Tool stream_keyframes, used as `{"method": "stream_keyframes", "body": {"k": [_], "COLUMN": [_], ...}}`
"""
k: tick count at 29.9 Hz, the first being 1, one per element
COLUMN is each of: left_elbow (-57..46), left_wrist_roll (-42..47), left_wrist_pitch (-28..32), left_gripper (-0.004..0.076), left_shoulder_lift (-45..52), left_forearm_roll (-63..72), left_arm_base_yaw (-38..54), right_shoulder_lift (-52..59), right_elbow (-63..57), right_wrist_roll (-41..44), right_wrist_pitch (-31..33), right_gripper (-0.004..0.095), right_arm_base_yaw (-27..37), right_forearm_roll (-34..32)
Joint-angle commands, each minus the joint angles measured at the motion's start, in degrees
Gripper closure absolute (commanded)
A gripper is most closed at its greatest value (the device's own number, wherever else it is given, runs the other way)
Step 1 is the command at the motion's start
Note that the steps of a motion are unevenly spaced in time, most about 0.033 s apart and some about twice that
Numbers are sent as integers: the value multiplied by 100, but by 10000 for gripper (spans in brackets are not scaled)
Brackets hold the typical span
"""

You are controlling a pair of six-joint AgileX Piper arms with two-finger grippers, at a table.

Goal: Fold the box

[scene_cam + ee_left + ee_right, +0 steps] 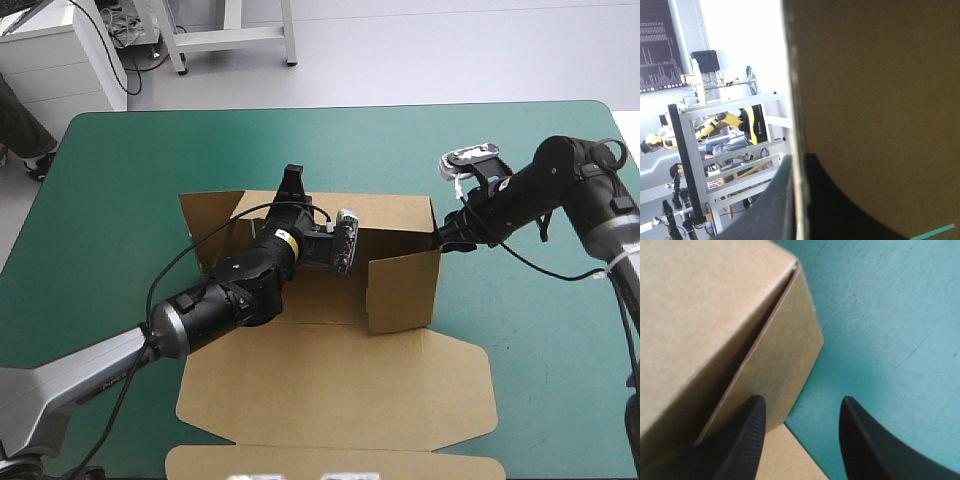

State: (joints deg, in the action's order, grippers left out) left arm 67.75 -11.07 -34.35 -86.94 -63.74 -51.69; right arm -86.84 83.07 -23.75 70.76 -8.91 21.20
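Note:
The brown box (330, 390) lies mid-table with its back wall (390, 210) and right wall (405, 290) raised and its lid flat toward the near edge. My left gripper (293, 182) reaches over the back wall's left part. In the left wrist view its black fingers (840, 210) straddle the board's edge (796, 100), shut on it. My right gripper (446, 243) is at the outer back right corner of the box. It stands open (802, 405), one finger (747, 435) against the box's side flap (775, 365) and the other over the teal-green cover (880, 315).
The teal-green cover (120, 200) surrounds the box on the left, right and far sides. The lid's front flap (330, 465) reaches the table's near edge. My left arm (200, 315) lies across the box's floor.

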Motion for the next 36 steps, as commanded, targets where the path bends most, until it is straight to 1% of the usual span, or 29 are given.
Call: {"method": "stream_keyframes", "body": {"k": [1, 5, 12, 14, 16, 21, 23, 25, 26, 29, 31, 36], "left_elbow": [137, 137, 137, 137, 137, 137, 137, 137, 137, 137, 137, 137], "left_wrist_roll": [-7, -7, -7, -7, -7, -18, -183, -317, -423, -526, -526, -526], "left_wrist_pitch": [138, 138, 151, 151, 151, 164, 164, 164, 164, 164, 164, 195], "left_gripper": [731, 731, 731, 731, 731, 731, 731, 731, 731, 731, 731, 731], "left_shoulder_lift": [211, 211, 211, 211, 211, 211, 211, 211, 211, 211, 211, 211], "left_forearm_roll": [-76, -76, -76, -76, -76, 47, 255, 455, 552, 640, 640, 640], "left_arm_base_yaw": [-48, -48, -48, -48, -48, -48, -48, -48, -48, -48, -48, -48], "right_shoulder_lift": [517, 890, 1398, 1465, 1487, 1487, 1487, 1487, 1487, 1487, 1465, 1455], "right_elbow": [-155, -553, -1286, -1461, -1585, -1768, -1792, -1792, -1792, -1792, -1792, -1792], "right_wrist_roll": [-150, -189, -321, -321, -321, -13, 211, 640, 878, 2042, 2719, 3550], "right_wrist_pitch": [-70, -262, -862, -987, -1212, -2042, -2278, -2508, -2607, -2868, -2941, -3005], "right_gripper": [482, 482, 482, 482, 482, 482, 482, 482, 482, 482, 482, 483], "right_arm_base_yaw": [9, 9, -3, -121, -301, -746, -953, -1183, -1278, -1623, -1796, -2227], "right_forearm_roll": [354, 492, 953, 953, 753, 584, 484, 117, -189, -1210, -1726, -2546]}}
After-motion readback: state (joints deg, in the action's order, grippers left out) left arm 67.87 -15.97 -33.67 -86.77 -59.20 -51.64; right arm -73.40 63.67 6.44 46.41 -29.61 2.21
